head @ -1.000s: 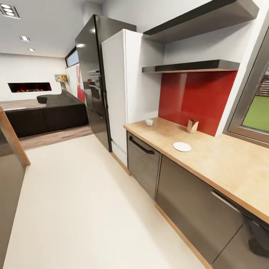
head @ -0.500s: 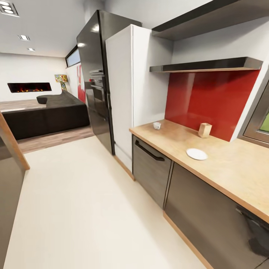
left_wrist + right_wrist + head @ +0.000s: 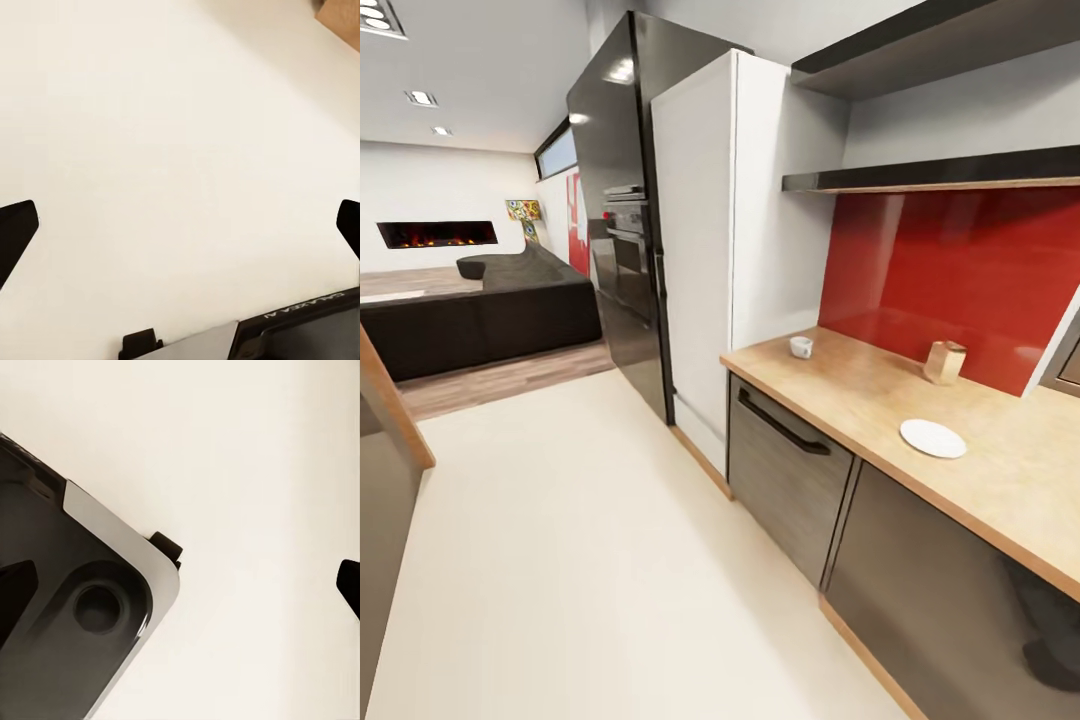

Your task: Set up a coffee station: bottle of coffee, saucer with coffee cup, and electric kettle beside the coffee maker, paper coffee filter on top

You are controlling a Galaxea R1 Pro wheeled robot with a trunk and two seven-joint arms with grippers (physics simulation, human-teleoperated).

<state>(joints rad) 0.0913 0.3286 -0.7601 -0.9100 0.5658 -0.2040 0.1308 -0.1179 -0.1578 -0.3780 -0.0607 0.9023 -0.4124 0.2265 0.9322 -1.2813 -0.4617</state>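
The light-wood countertop (image 3: 860,395) runs along the right of the head view over grey cabinet fronts. A small white coffee cup (image 3: 801,347) stands near its far end, beside the tall white cabinet. The flat white saucer (image 3: 933,438) lies closer to me, apart from the cup. A small tan folded thing (image 3: 944,362) stands against the red backsplash; I cannot tell whether it is the paper coffee filter. The coffee maker, bottle of coffee and electric kettle are out of view. My left gripper (image 3: 180,229) and right gripper (image 3: 180,589) hang open over the pale floor, holding nothing.
Two dark wall shelves (image 3: 930,180) hang above the counter. A white tall cabinet (image 3: 730,250) and a black oven tower (image 3: 615,220) stand past the counter's end. A dark sofa (image 3: 480,320) lies far left. My own base (image 3: 82,615) appears below the right gripper.
The whole head picture has shifted: the counter, cup and saucer sit further right and lower, so the camera moved. Nothing on the counter has moved.
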